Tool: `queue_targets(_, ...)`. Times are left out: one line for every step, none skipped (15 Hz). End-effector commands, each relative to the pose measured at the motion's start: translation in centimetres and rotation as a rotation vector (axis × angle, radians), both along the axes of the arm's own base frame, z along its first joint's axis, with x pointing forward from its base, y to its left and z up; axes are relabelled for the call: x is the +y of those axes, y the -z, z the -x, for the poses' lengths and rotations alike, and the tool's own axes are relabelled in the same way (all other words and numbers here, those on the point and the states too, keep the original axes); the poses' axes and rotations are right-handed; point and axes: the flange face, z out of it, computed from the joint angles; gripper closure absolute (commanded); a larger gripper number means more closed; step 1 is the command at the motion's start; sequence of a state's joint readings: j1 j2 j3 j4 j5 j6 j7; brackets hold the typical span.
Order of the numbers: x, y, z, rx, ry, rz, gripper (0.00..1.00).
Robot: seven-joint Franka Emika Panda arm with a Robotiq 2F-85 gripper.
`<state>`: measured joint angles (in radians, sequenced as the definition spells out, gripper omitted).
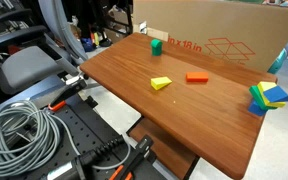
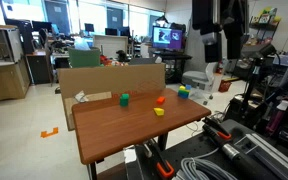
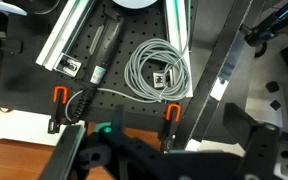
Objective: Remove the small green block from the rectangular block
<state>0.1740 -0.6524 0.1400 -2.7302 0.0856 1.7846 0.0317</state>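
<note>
Cable coil [image 1: 19, 130]: grey loops on the dark base, left of the table in an exterior view; also seen from above in the wrist view.
Table [image 1: 134, 95]: brown wood top carrying all the blocks.
Small green block [image 1: 156, 45]: at the back of the table, just in front of the cardboard box; what lies under it is too small to tell.
Yellow wedge [image 1: 161, 83]: mid-table, apart from the green block.
Orange block [image 1: 196, 77]: flat, just beside the wedge.
Cardboard box [image 1: 219, 30]: along the far edge; its contents are hidden.
Writing: red print on the box, "18 in" readable, the rest unclear.
Block cluster [image 1: 269, 97]: blue, yellow and green, near the right edge.
Gripper [image 3: 164, 152]: above the base, off the table, jaws apart, holding nothing.
</note>
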Motion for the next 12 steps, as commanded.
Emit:
queue_targets(0.01,-0.06,-0.01,0.0,0.0,0.0,0.0)
queue_targets(0.01,-0.06,-0.01,0.0,0.0,0.0,0.0)
queue_targets(0.01,-0.06,-0.02,0.0,0.0,0.0,0.0)
queue_targets(0.01,-0.06,-0.02,0.0,0.0,0.0,0.0)
queue_targets(0.01,-0.06,-0.02,0.0,0.0,0.0,0.0)
queue_targets(0.01,-0.06,-0.02,0.0,0.0,0.0,0.0)
queue_targets(0.01,-0.06,-0.02,0.0,0.0,0.0,0.0)
queue_targets(0.01,-0.06,-0.02,0.0,0.0,0.0,0.0)
queue_targets(0.01,-0.06,-0.02,0.0,0.0,0.0,0.0)
queue_targets(0.01,-0.06,-0.02,0.0,0.0,0.0,0.0)
queue_targets(0.01,-0.06,-0.02,0.0,0.0,0.0,0.0)
queue_targets(0.01,-0.06,-0.02,0.0,0.0,0.0,0.0)
